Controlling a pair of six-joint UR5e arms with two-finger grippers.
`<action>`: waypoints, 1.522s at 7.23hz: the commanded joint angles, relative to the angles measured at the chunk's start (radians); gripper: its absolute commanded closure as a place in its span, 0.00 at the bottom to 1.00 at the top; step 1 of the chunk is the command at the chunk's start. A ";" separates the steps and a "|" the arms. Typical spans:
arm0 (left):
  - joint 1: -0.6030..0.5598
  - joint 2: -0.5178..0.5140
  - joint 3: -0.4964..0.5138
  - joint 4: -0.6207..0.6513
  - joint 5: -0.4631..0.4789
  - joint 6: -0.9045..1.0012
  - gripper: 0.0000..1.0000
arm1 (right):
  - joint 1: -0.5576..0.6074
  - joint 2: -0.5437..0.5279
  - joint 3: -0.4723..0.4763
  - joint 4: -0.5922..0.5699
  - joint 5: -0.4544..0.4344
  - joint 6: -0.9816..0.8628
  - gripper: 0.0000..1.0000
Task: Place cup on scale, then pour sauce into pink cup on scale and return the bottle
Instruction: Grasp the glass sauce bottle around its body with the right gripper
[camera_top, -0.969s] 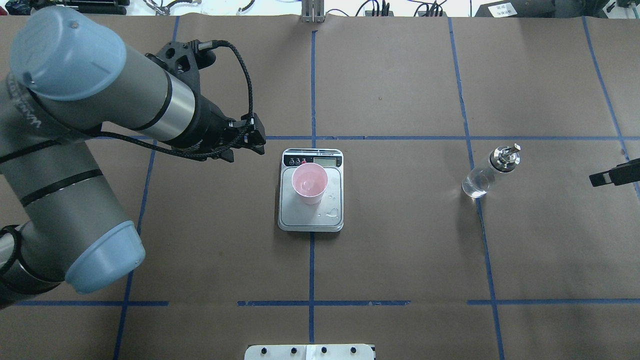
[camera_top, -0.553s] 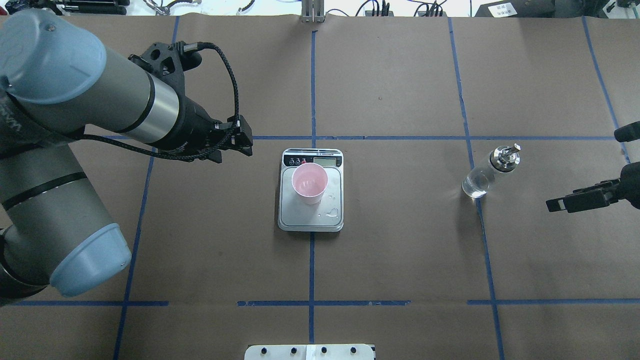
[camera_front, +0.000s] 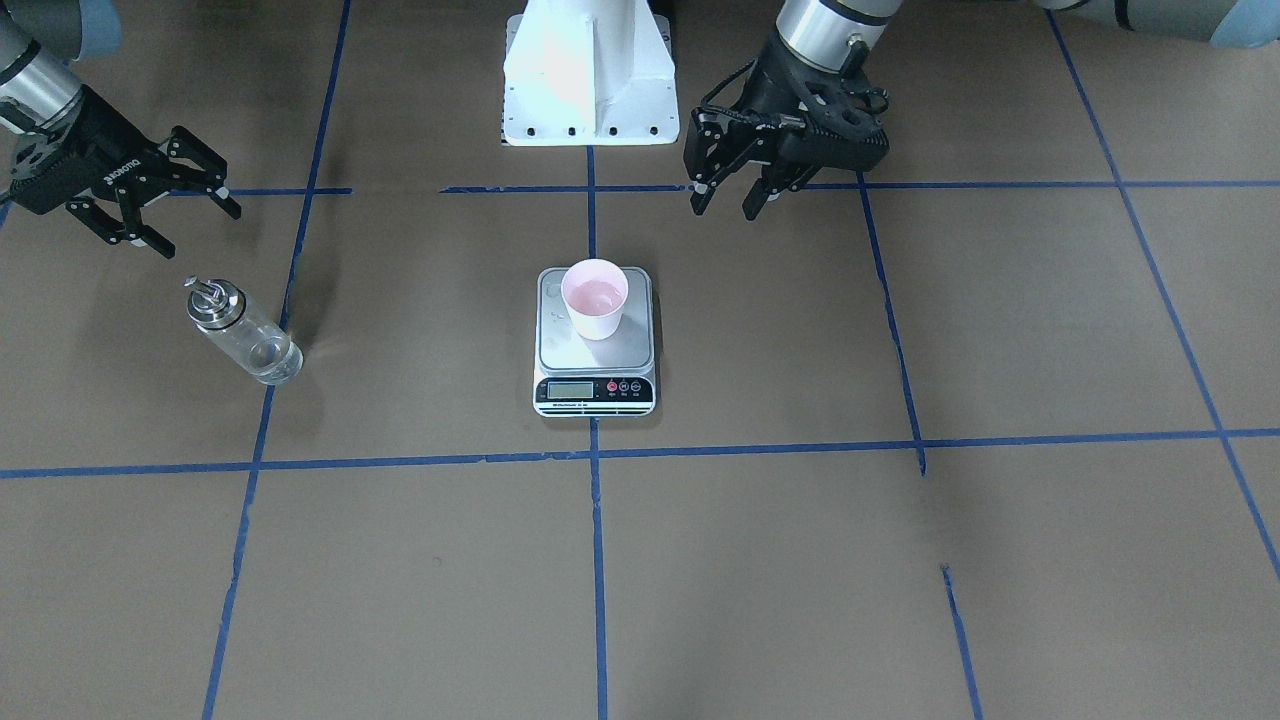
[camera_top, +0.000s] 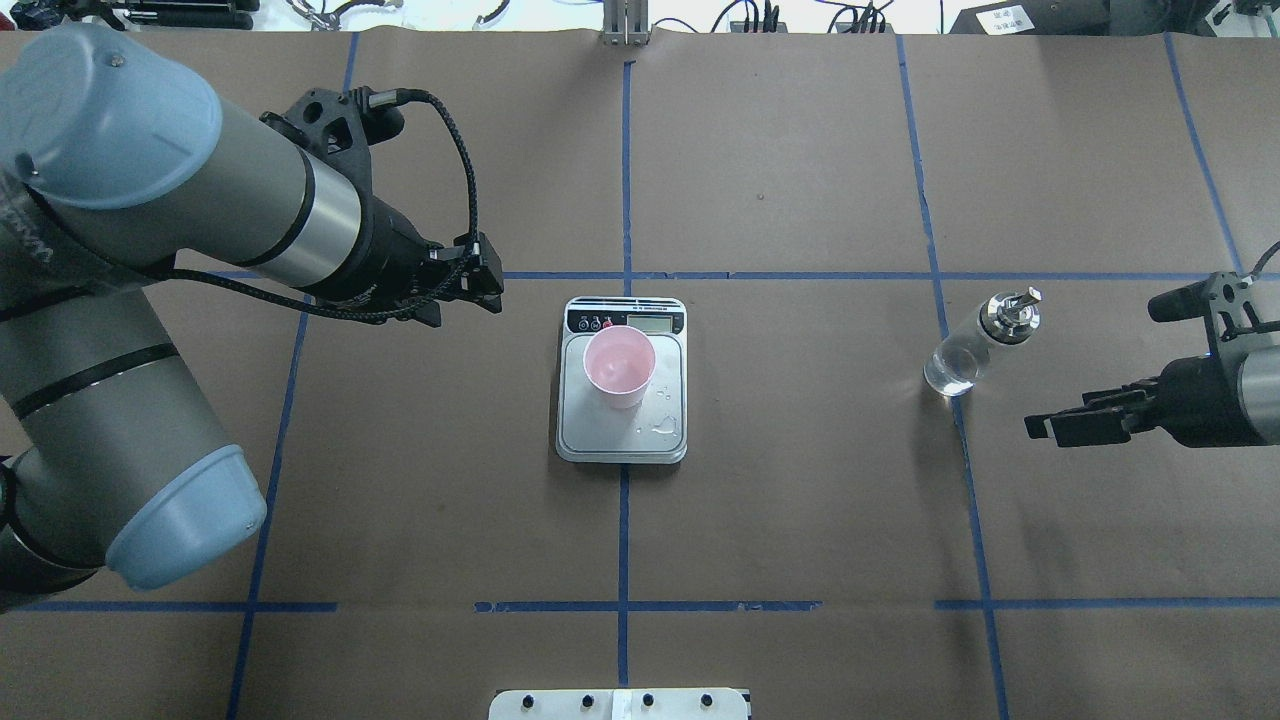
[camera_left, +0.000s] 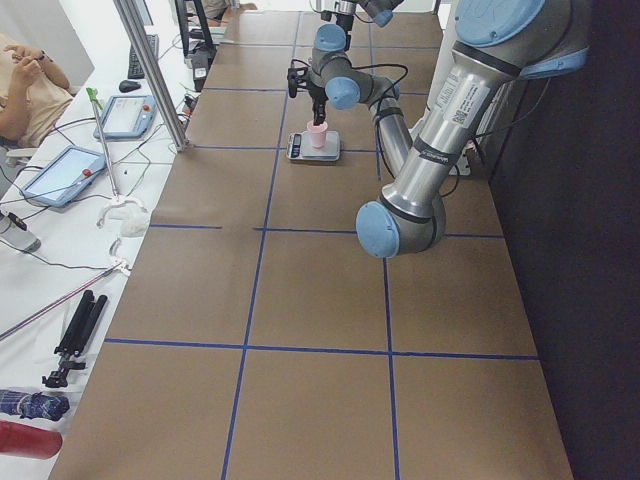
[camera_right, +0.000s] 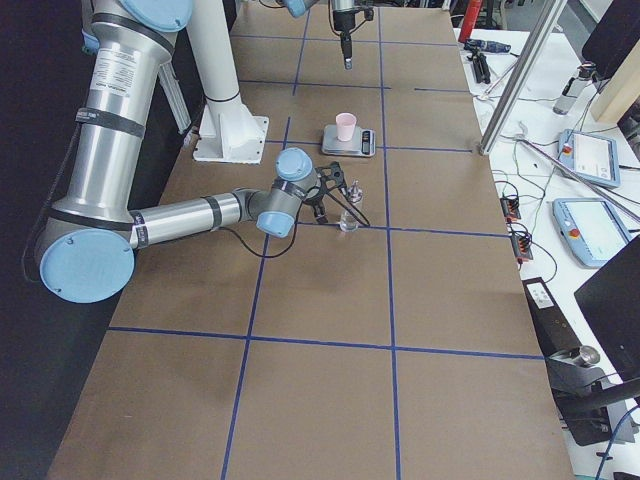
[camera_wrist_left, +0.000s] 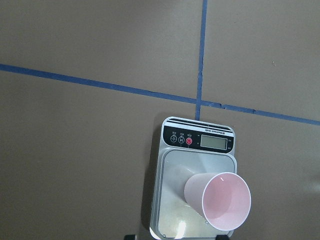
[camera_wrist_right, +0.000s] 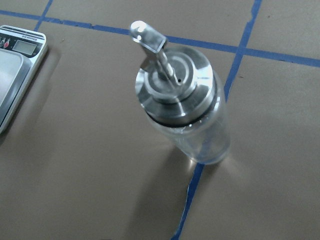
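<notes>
Hovering near bottle (camera_front: 243, 332), right gripper (camera_front: 200, 230) spread, label seemingly ROBOTIQ; left gripper (camera_front: 724, 208) spread, empty.

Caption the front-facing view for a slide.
Pink cup on the scale; right tool open beside the upright bottle; left tool open, clear of the cup.

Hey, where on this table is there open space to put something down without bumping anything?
The widest bare stretch lies beyond the scale's display. The table between the scale and the bottle is bare too. Tighter: beside the bottle, where the open right gripper hangs close, and between the scale and the open left gripper.
</notes>
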 joint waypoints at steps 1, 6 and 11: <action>0.000 0.000 0.001 0.000 0.002 -0.001 0.38 | -0.122 0.010 0.002 0.014 -0.265 0.026 0.02; -0.001 0.006 0.001 0.003 0.003 -0.001 0.37 | -0.428 0.010 -0.006 -0.001 -0.834 0.226 0.00; 0.002 0.049 0.013 0.087 0.052 0.034 0.37 | -0.462 0.080 -0.029 -0.162 -1.005 0.375 0.00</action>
